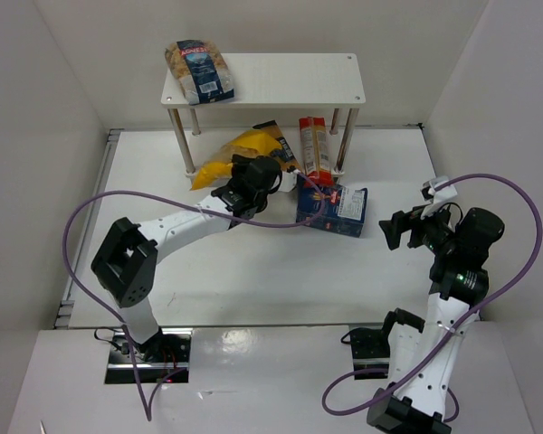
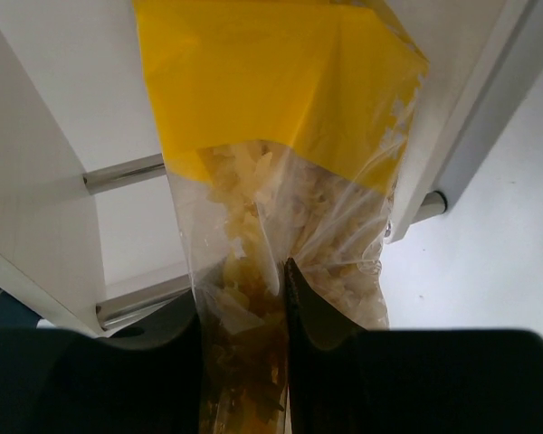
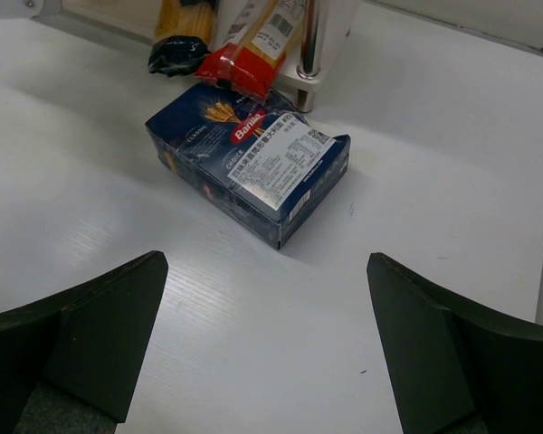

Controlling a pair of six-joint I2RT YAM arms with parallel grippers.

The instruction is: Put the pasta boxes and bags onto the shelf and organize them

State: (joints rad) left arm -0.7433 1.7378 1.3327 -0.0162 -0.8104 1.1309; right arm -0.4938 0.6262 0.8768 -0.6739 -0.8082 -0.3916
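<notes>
My left gripper point(image 1: 253, 176) is shut on the yellow crinkly bag point(image 1: 228, 152), holding it at the front left of the white shelf point(image 1: 290, 80). In the left wrist view the bag point(image 2: 281, 108) is pinched between my fingers point(image 2: 312, 307). The clear bag with dark-blue label point(image 1: 199, 70) lies on the shelf's top board, left end. The yellow-blue spaghetti pack point(image 1: 276, 137) and the red-orange one point(image 1: 314, 149) lie on the shelf's lower board, sticking out forward. The flat dark-blue box point(image 1: 333, 210) lies on the table; it also shows in the right wrist view point(image 3: 249, 158). My right gripper point(image 1: 394, 228) is open and empty to the right of the box.
Thin silver shelf legs point(image 1: 183, 145) stand beside the yellow bag, and one point(image 3: 309, 41) stands by the red-orange pack point(image 3: 253, 45). White walls enclose the table at the back and sides. A purple cable loops over each arm.
</notes>
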